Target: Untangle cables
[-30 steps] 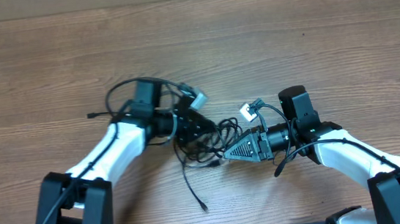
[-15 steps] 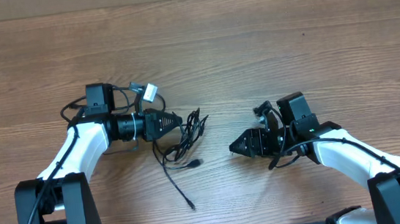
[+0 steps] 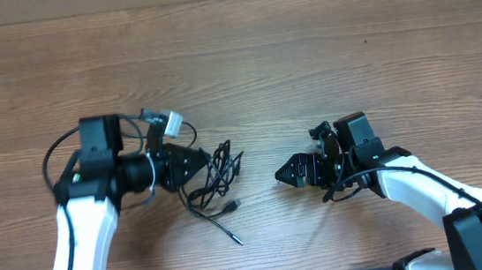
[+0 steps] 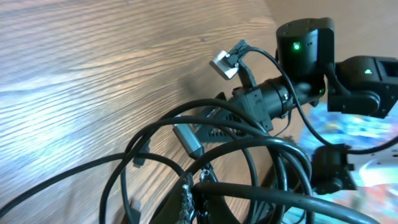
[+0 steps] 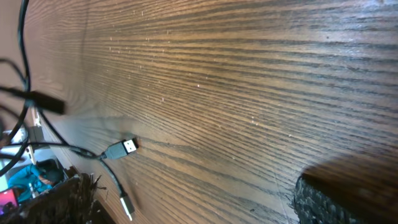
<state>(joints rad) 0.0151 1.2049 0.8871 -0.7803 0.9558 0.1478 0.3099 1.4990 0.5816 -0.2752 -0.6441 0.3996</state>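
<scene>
Left gripper point(image 3: 203, 164) aloft, clamping cables point(image 3: 220, 171); right gripper point(image 3: 286, 175) low, jaws apart.

grippers: 2 (left gripper point(image 3: 206, 163), right gripper point(image 3: 280, 175)) | cables point(image 3: 218, 174): 1 tangle, strands uncountable | table point(image 3: 305, 58): 1

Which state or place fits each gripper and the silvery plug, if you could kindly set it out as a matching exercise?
Things:
1. left gripper
2. right gripper
3. silvery plug

States or places:
A. open, holding nothing
B. hanging from the cables
C. shut on the cables

Pairs: 1-C, 2-A, 3-B
</scene>
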